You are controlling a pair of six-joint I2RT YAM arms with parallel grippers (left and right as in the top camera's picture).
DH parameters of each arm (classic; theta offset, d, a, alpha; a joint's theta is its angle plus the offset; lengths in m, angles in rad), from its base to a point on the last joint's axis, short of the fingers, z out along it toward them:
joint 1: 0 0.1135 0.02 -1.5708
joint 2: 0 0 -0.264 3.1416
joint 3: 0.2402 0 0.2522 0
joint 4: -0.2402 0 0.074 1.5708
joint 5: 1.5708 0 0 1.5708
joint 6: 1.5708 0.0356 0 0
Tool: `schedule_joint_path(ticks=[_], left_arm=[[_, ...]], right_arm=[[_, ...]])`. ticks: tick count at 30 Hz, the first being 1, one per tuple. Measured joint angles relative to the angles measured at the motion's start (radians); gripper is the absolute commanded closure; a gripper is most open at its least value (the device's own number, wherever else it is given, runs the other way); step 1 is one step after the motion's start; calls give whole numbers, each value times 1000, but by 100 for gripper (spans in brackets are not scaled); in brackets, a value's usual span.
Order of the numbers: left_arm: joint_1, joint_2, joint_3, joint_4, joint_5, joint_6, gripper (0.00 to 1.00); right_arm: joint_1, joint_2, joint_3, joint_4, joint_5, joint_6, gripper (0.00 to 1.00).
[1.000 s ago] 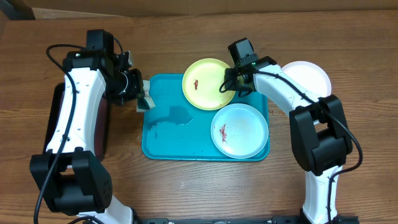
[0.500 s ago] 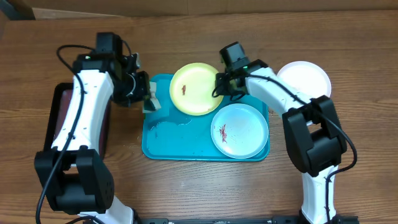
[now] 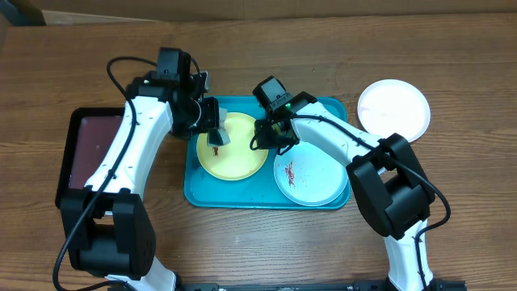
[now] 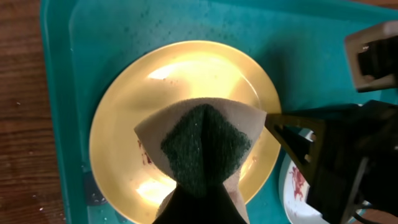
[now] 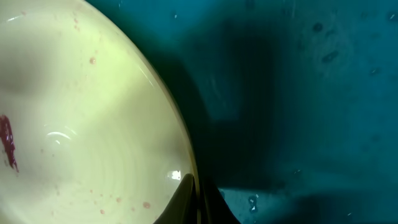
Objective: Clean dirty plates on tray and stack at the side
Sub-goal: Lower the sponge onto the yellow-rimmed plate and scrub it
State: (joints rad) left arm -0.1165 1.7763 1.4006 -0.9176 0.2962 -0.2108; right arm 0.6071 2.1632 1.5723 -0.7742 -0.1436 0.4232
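On the turquoise tray [image 3: 242,200] | you are pinching the pale yellow plate [image 3: 238,162] by its rim with right gripper [image 3: 261,141], sponge [image 4: 202,146] clamped in left gripper [image 3: 216,134] | scrubbing step; next, press sponge onto smear [image 5: 7,142].

The work surface is a wooden table [image 3: 468,226], mid-brown, with a pronounced grain running left to right across the overhead view. It fills nearly the whole of that view. The finish is matt, with darker streaks and lighter bands alternating along the grain. Along the far edge runs a pale tan strip [image 3: 283,6], cardboard-coloured; its material cannot be confirmed. At the far left corner a dark shape [image 3: 14,14] is too cropped to identify. Lighting is even and comes from above: shadows on the wood are soft and lie close to whatever casts them. The left wrist view shows a narrow band of the same wood [image 4: 18,124], marked with a few small pale specks.
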Motion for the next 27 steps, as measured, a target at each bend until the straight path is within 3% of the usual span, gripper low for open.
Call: schedule_joint_path(ticks=[13,21,27], left_arm=[[-23,118,-85,136,36,-58,96],[-74,223,-85,143,63,-61,96],[-79,236,-62,104,-21,-77,96]], right_arm=[[-4,0,0,-31,-78,18,96],[-3,0,0,-45,-74,17,96],[-2,0,0,-45,-75,18,96]])
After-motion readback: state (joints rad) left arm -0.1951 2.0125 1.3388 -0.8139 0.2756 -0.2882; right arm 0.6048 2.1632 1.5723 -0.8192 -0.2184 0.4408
